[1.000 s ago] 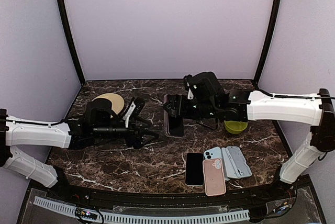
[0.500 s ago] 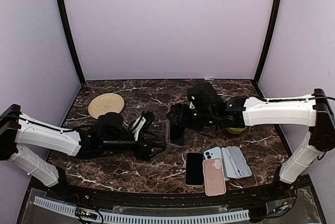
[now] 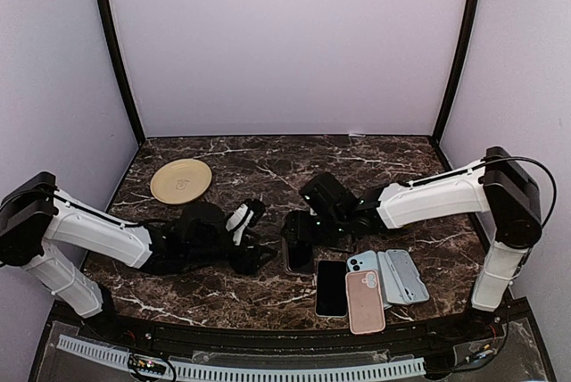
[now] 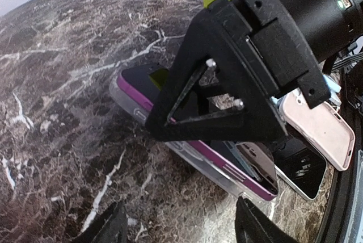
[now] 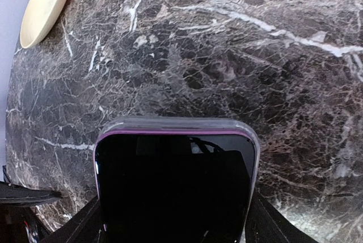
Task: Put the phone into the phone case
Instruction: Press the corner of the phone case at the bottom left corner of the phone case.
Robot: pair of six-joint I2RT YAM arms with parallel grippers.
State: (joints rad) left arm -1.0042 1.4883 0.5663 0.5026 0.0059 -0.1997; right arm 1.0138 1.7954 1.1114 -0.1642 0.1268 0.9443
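Note:
A black phone (image 3: 299, 255) with a purple edge lies on the marble near the front middle, set in a clear phone case (image 4: 190, 156). The purple edge (image 4: 136, 99) stands above the case's rim along one long side. My right gripper (image 3: 299, 234) is shut on the phone, a finger on each long side. In the right wrist view the phone (image 5: 176, 186) fills the lower frame, with the clear rim (image 5: 176, 122) round its far end. My left gripper (image 3: 255, 255) is low just left of the phone. Its jaws (image 4: 181, 229) are open with bare marble between them.
A cream plate (image 3: 181, 180) sits at the back left. Right of the task phone lie a black phone (image 3: 331, 287), a pink case (image 3: 364, 302), a light blue phone (image 3: 363, 263) and grey cases (image 3: 407, 275), close to the table's front edge.
My right gripper has brought the phone and case from the table's middle towards the front. My left gripper has moved right and forward, close to the phone, and its jaws have narrowed a little.

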